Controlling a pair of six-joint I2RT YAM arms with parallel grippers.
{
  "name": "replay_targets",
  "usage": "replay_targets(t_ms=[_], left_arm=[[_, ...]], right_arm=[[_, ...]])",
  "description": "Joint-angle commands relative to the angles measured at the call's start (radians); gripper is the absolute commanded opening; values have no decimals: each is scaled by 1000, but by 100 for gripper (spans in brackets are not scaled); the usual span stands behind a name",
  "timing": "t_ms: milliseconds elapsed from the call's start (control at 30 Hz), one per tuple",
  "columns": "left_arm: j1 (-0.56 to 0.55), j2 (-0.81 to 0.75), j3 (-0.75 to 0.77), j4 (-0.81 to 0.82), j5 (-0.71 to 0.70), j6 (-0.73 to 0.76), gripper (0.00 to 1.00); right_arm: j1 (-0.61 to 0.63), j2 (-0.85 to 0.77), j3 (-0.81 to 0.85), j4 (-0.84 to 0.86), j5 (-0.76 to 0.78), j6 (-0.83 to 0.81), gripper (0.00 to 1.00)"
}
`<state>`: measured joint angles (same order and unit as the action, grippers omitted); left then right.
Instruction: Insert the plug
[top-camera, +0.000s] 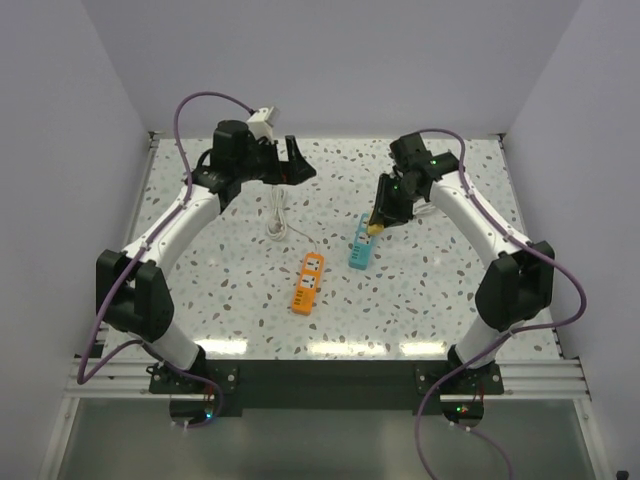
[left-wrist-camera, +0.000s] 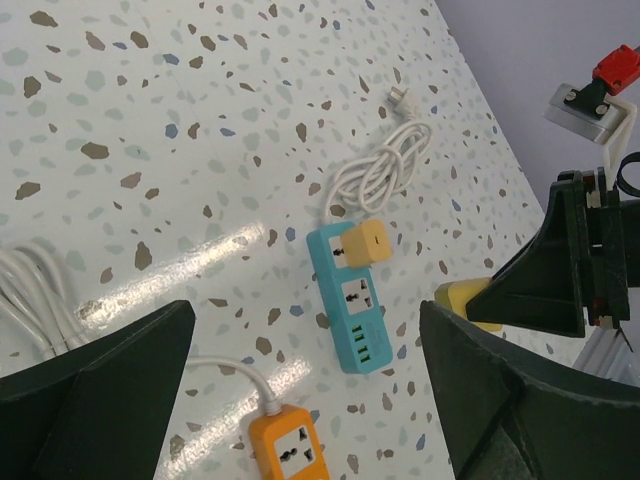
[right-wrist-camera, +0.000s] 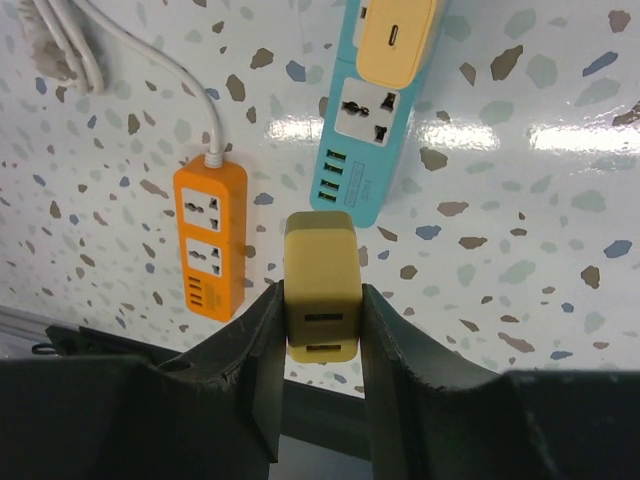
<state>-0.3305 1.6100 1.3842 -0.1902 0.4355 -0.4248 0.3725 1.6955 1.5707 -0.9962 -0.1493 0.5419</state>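
Contact was plain at the right gripper: its two dark fingers were clamped on the sides of the plug, a small yellow-tan block whose near face showed two slots. The plug was held up off the table and sat in no socket. From above it hung by the far end of the teal strip; the left wrist view showed it off to one side of that strip and apart from it.

The teal strip lay flat on the speckled top. A second plug, also yellow, sat in its end socket nearest the cord. The next socket was free, and beyond it ran a row of green ports. A white cable lay coiled just past the strip's cord end.

An orange strip lay near the teal one, on its left in the top view, with two free sockets and its own white cord.

The left gripper hung over the far middle of the table, well apart from both strips. Its jaws stood wide apart and held nothing.
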Motion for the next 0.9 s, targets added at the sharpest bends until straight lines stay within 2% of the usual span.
replay_targets(t_ms=[0,867], left_arm=[[-1,-2,26,-11,26,46,100],[24,13,3,17,103,29,100]], right_arm=[[12,12,-6,-9,53,47,0],[37,228,80,25,146,46,0]])
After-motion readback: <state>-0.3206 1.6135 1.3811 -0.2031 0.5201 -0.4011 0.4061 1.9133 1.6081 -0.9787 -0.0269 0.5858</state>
